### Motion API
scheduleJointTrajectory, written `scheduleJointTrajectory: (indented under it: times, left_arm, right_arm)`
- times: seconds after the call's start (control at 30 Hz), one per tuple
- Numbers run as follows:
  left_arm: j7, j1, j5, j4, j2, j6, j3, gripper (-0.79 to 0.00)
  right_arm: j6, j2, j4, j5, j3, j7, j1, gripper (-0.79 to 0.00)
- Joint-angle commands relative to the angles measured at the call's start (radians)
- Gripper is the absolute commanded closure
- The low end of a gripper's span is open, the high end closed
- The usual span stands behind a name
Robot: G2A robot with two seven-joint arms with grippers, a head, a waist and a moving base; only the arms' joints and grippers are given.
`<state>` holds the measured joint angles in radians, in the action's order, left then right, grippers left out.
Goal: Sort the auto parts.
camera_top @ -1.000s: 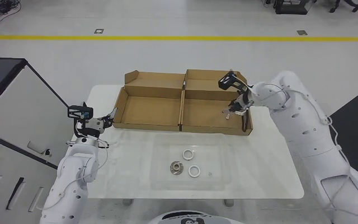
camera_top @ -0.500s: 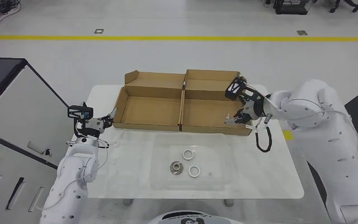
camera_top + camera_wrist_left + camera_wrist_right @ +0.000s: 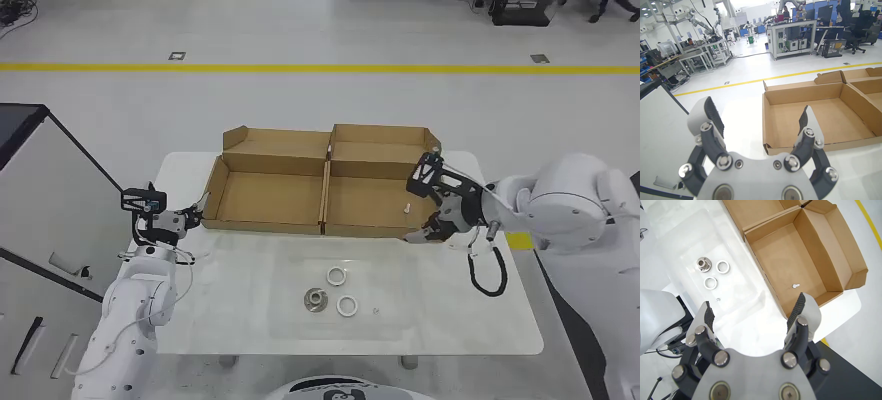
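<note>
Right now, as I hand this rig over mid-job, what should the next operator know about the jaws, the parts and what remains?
Left gripper: jaws open, holding nothing, beside the outer end of the empty box.
Right gripper: jaws open, holding nothing, over the near wall of the second box.
Done: one small screw lies on the second box's floor.
Left: the flanged hub, two rings and a tiny clip sit in the clear tray on the table, waiting to be sorted.
</note>
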<state>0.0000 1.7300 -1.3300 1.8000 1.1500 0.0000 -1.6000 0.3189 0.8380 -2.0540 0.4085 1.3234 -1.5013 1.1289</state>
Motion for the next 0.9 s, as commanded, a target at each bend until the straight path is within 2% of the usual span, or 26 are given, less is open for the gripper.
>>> scheduleJointTrajectory:
  times: [0.0, 0.2, 0.37, 0.57, 0.87]
  left_arm:
    - [0.000, 0.000, 0.000, 0.000, 0.000, 0.000, 0.000, -0.785]
    - [0.000, 0.000, 0.000, 0.000, 0.000, 0.000, 0.000, -0.785]
    - [0.000, 0.000, 0.000, 0.000, 0.000, 0.000, 0.000, -0.785]
    - [0.000, 0.000, 0.000, 0.000, 0.000, 0.000, 0.000, -0.785]
    - [0.000, 0.000, 0.000, 0.000, 0.000, 0.000, 0.000, -0.785]
  right_arm:
    - [0.000, 0.000, 0.000, 0.000, 0.000, 0.000, 0.000, -0.785]
    - [0.008, 0.000, -0.012, 0.002, -0.006, 0.008, 0.001, -0.785]
    - [-0.028, -0.006, -0.065, 0.033, -0.093, -0.028, -0.060, -0.785]
    - [-0.035, -0.028, -0.057, -0.002, -0.287, -0.035, -0.209, -0.785]
    - [-0.084, -0.057, 0.005, -0.113, -0.629, -0.035, -0.514, -0.785]
